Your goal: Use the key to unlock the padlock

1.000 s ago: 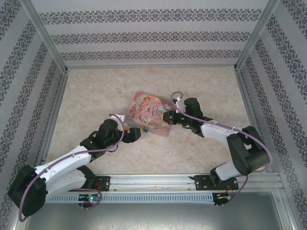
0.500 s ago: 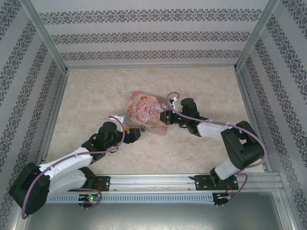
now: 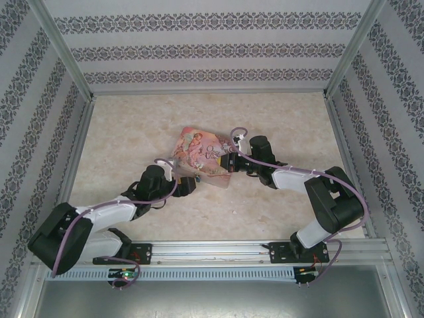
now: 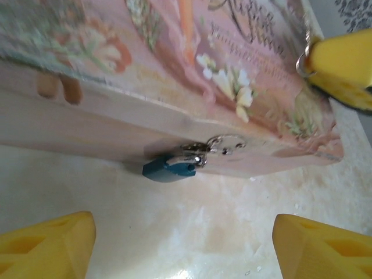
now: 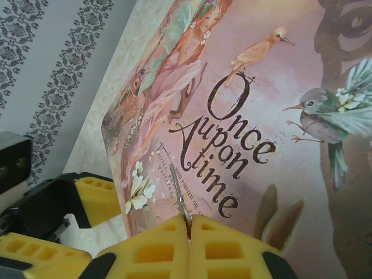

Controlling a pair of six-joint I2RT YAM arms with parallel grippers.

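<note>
The left fingers (image 4: 49, 241) are standing wide apart and gripping nothing, low over the bench (image 4: 192, 232) and facing the padlock (image 4: 170, 168). The padlock is hanging by its silvery shackle from the front wall of the pink tin (image 4: 174, 70), its blue body down near the bench. The right fingers (image 5: 189, 232) are pressing fully together on the key (image 5: 179, 195), whose thin blade is pointing out over the tin's lid.

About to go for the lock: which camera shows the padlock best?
Left wrist view: the padlock sits centred and close, blue body and silvery shackle at the pink tin's front edge. In the top external view it is too small to make out; the right wrist camera faces the tin's lid.
</note>
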